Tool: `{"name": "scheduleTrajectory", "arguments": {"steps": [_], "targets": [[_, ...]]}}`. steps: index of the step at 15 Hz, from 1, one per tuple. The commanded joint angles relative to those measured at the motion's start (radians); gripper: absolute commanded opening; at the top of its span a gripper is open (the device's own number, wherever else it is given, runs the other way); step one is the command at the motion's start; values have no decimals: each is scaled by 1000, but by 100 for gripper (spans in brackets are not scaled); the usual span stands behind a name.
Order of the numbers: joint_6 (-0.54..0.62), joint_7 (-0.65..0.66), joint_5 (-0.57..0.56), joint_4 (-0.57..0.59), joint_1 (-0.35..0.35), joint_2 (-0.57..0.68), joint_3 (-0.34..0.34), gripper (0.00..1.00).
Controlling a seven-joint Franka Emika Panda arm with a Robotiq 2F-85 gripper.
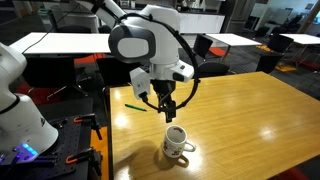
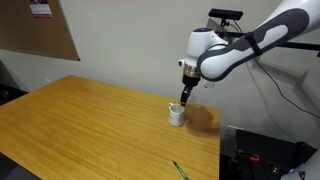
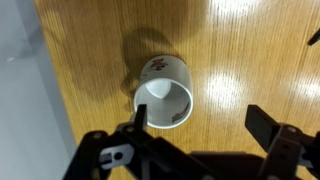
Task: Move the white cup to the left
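Gripper [image 3: 197, 116] fingers spread wide over the white cup [image 3: 165, 95], which stands upright on the table [image 3: 250, 50], mouth up.

Soft indoor light from overhead; small, coarse pictures.

Pale glare lies on the varnished table [image 1: 250, 95] in an exterior view and along the top of the wrist view. There the white cup [image 3: 165, 92] throws a soft-edged shadow up and to the left on the wood. The gripper [image 3: 197, 122] at the bottom edge reads dark, underexposed and slightly blurred.
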Motion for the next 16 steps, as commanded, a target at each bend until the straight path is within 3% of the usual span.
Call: {"name": "scheduleTrajectory", "arguments": {"steps": [1,9,16], "targets": [[94,-73,6,-16,-15,39,4,100],[127,-353,126,0,-44,119,19,100],[139,-450,87,12,-52,149,28,100]]}}
